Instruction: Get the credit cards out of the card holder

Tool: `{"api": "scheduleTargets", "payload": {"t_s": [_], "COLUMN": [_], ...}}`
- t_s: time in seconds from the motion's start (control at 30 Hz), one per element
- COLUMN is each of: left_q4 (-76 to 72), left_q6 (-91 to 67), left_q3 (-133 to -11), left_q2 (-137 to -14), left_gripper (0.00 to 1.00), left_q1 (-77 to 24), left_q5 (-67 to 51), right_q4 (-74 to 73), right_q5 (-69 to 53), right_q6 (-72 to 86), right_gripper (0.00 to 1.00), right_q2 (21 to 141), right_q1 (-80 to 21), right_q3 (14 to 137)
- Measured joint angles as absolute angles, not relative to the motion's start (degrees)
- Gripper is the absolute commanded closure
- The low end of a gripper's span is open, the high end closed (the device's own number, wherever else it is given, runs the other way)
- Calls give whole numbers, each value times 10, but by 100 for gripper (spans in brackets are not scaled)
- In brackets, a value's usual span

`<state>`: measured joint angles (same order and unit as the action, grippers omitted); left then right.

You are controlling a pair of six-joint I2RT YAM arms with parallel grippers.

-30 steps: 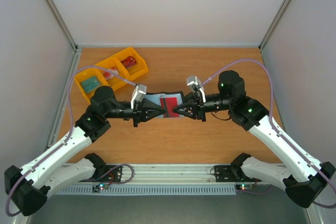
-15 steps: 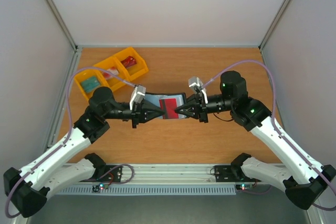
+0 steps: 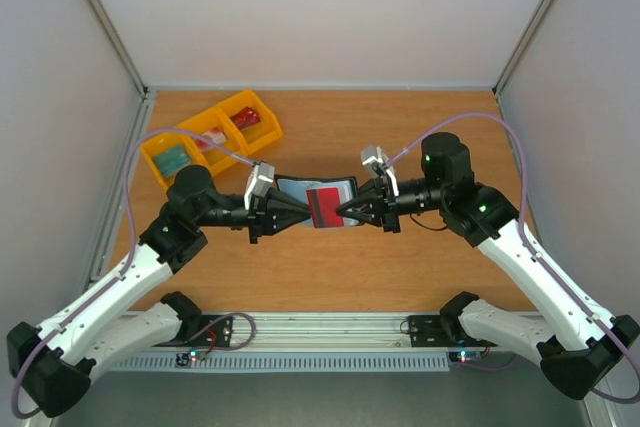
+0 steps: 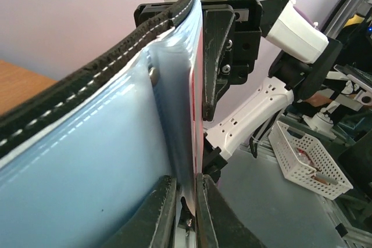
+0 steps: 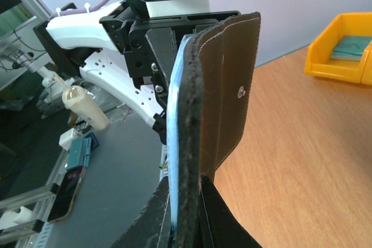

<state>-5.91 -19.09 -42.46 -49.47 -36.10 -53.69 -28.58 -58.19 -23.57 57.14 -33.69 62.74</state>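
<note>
Far left: three yellow bins (image 3: 210,137) sit in a row on the wooden table (image 3: 400,267), well apart from the work. One holds a teal item and the others hold red items. Nothing stands between the bins and the arms.

Left of centre: the left gripper (image 3: 288,209) points right, and its jaws are nearly closed. In the left wrist view its fingers (image 4: 163,213) pinch the near edge of the card holder (image 3: 300,190) at the pale blue lining.

Centre: the card holder is held off the table, spread open between the two grippers. Its long axis runs left to right from one gripper to the other, and its lined inner face is turned up to the overhead camera. A red card (image 3: 325,205) with a dark band lies in the right half. Both wrist views show the holder edge-on.

Right of centre: the right gripper (image 3: 346,212) points left, its jaws drawn tight on the opposite edge. Its fingers (image 5: 154,219) clamp the black rim and lining. The tab (image 5: 241,91) with its snap stands above them. Whether the card is also in that pinch cannot be told.
</note>
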Motion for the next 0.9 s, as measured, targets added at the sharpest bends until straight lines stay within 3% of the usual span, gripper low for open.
{"api": "scheduleTargets", "payload": {"t_s": [0.17, 0.37, 0.57, 0.8, 0.9], "left_q4": [-61, -63, -76, -82, -85], "left_q6": [-196, -204, -215, -219, -219], "left_q3": [-419, -415, -415, -415, -415], "left_q2": [-493, -491, -503, -503, -506], "left_gripper": [79, 78, 90, 90, 99], "left_q1": [-357, -357, -364, -369, -373], "left_q5": [-539, -527, -522, -522, -521], "right_q4": [-295, -293, -288, -286, -283], "right_q5": [-588, -597, -600, -600, -599], "right_q6": [-237, -234, -230, -227, -221], "right_gripper": [91, 90, 90, 90, 90], "right_q2": [571, 575, 576, 576, 576], "right_q1": [-336, -334, -333, -333, -333], "right_q3": [627, 627, 627, 627, 627]}}
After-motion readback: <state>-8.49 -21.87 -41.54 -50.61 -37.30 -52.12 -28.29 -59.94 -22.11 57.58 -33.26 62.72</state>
